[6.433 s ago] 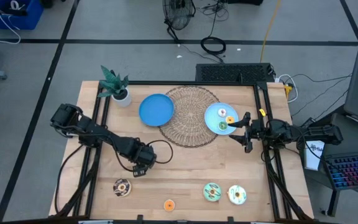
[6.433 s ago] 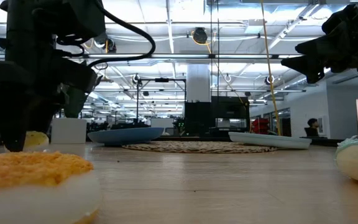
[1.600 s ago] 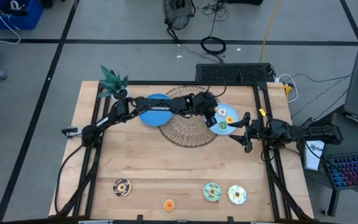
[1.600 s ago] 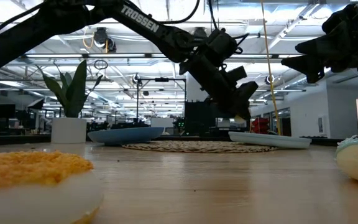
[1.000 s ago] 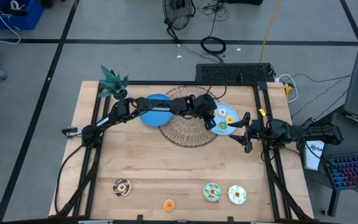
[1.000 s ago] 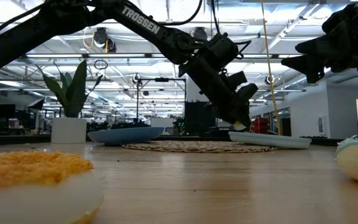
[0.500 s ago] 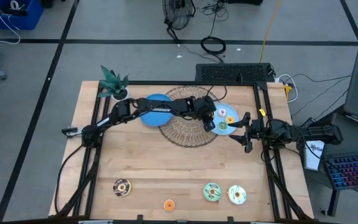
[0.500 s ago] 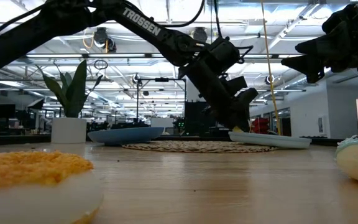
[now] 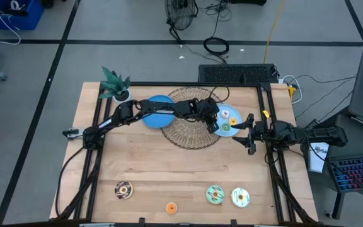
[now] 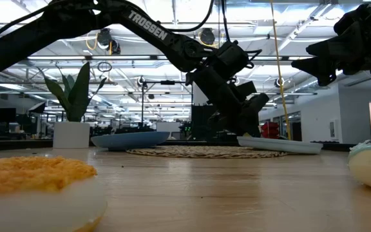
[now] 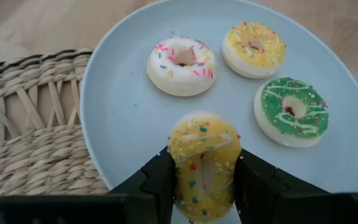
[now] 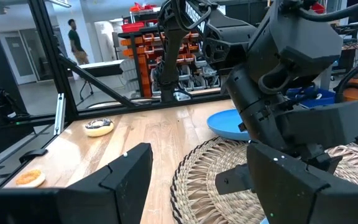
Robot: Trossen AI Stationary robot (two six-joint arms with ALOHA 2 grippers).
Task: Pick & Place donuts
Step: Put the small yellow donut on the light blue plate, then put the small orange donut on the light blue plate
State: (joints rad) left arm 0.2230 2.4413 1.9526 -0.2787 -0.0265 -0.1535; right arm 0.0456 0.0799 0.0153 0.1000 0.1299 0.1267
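Observation:
My left gripper [image 9: 214,125] reaches across the wicker mat [image 9: 191,120] to the near-left rim of the light-blue plate [image 9: 225,112]. It is shut on a small yellow-frosted donut [image 11: 204,163]. On the plate [image 11: 123,106] lie a white sprinkled donut [image 11: 181,64], a yellow donut [image 11: 253,48] and a green donut [image 11: 289,111]. My right gripper [image 9: 247,133] waits open at the table's right edge, just beside the plate. On the table's near part lie a chocolate donut [image 9: 123,189], an orange one [image 9: 171,207], a green one [image 9: 215,195] and a white one [image 9: 240,197]. My left gripper pinches the yellow donut by two opposite sides of its outer rim [image 11: 179,167] between its two fingers [image 11: 157,180]. The fingers slant down from the table's left, over the mat. The donut is tilted, its frosting toward the wrist camera, low over the plate's rim; whether it touches the plate I cannot tell.
A darker blue plate [image 9: 158,111] sits left of the mat under the left arm. A potted plant [image 9: 116,86] stands at the far left corner. Black frame rails run along the table's left and right sides. Bare wood lies between the mat and the near donuts.
My left gripper has closed on the yellow donut and carried it across to the light-blue plate.

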